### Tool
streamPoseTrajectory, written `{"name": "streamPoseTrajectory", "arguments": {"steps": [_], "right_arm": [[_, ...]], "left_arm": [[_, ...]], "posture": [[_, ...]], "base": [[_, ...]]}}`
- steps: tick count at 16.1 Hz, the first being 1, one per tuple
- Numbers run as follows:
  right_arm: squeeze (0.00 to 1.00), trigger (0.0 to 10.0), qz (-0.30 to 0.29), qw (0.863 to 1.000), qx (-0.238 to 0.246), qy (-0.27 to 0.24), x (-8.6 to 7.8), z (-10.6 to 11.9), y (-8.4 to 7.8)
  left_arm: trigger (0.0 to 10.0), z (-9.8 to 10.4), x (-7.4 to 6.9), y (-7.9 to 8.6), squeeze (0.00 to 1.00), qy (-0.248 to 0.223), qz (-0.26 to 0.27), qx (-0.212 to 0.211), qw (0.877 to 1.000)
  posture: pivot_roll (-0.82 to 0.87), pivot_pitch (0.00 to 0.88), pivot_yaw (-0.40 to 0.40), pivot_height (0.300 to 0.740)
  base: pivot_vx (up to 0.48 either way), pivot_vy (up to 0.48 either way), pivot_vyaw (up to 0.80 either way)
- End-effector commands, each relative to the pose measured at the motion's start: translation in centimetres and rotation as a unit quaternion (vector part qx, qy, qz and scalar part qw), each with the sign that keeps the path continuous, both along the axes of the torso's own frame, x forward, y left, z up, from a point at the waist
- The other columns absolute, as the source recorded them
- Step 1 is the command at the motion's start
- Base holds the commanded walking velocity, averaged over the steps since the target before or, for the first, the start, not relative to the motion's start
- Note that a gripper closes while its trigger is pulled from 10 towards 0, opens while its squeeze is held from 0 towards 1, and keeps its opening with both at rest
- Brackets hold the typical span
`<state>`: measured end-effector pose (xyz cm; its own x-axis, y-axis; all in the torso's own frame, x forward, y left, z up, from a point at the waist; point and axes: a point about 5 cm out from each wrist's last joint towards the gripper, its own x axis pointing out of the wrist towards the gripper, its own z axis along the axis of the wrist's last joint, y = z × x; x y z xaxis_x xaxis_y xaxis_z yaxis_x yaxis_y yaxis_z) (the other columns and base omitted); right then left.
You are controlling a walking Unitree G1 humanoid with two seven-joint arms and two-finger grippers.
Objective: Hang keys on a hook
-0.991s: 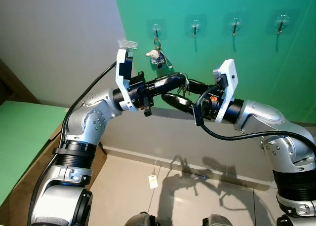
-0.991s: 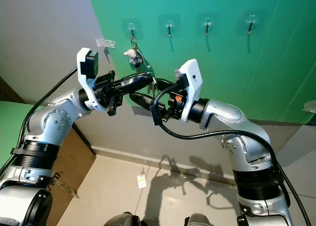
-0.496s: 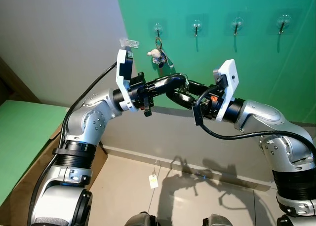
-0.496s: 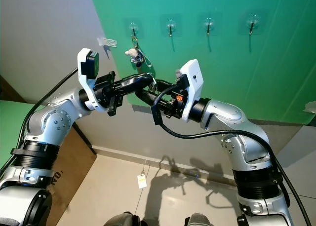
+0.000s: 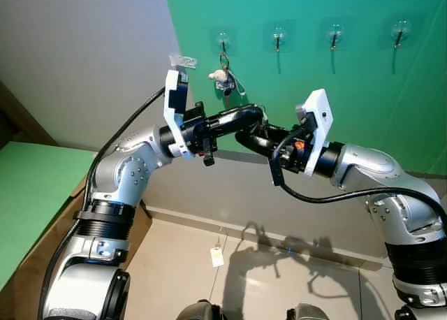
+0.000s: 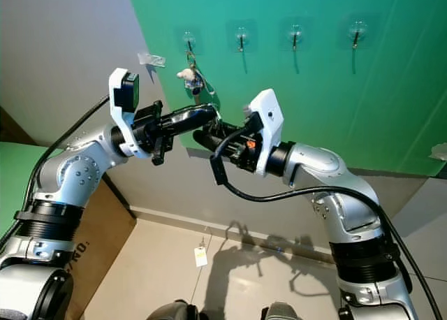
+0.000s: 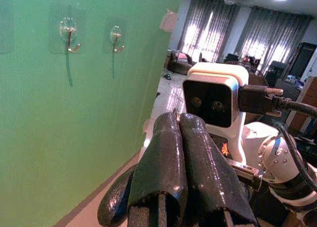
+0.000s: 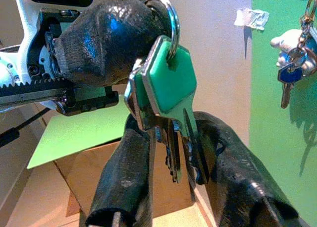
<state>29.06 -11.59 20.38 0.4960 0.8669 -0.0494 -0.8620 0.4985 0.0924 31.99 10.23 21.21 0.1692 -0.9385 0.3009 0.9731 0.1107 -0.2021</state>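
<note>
Keys (image 8: 166, 113) with green heads hung by their ring from the left claw (image 7: 181, 138), whose fingers were pressed together on it; their blades, partly hidden, lay between the right claw's (image 8: 171, 160) spread fingers. Three wall hooks (image 5: 278, 38) beyond stood bare.

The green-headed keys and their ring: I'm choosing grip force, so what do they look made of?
The green-headed keys seem to have glossy plastic heads, flat in colour with a soft sheen, over thin silvery metal blades. The key ring looks like polished steel with bright glints. The left gripper pinches it; the fingers look like textured black rubber.
</note>
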Motion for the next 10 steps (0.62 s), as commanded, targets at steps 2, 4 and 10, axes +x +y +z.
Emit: {"name": "streamPoseTrajectory", "arguments": {"steps": [2, 4, 10], "right_arm": [[0.00, 0.0, 0.009, 1.000, 0.002, -0.004, -0.05, -0.01, 0.24], [0.00, 0.0, 0.007, 1.000, 0.005, -0.006, 0.05, 0.10, 0.21], [0.00, 0.0, -0.009, 1.000, 0.014, -0.015, 0.52, 0.60, -0.03]], "left_arm": [[0.0, 0.21, -0.06, 0.34, 0.00, -0.014, 0.009, 0.015, 1.000], [0.0, 0.11, -0.14, 0.35, 0.00, -0.014, 0.008, 0.017, 1.000], [0.0, -0.42, -0.46, 0.29, 0.00, -0.011, 0.003, 0.027, 1.000]], "posture": [[-0.24, 0.011, 0.138, 0.717], [-0.24, 0.013, 0.137, 0.717], [-0.24, 0.018, 0.135, 0.717]], "base": [[0.000, 0.000, 0.00], [0.000, 0.000, 0.00], [0.000, 0.000, 0.00]]}}
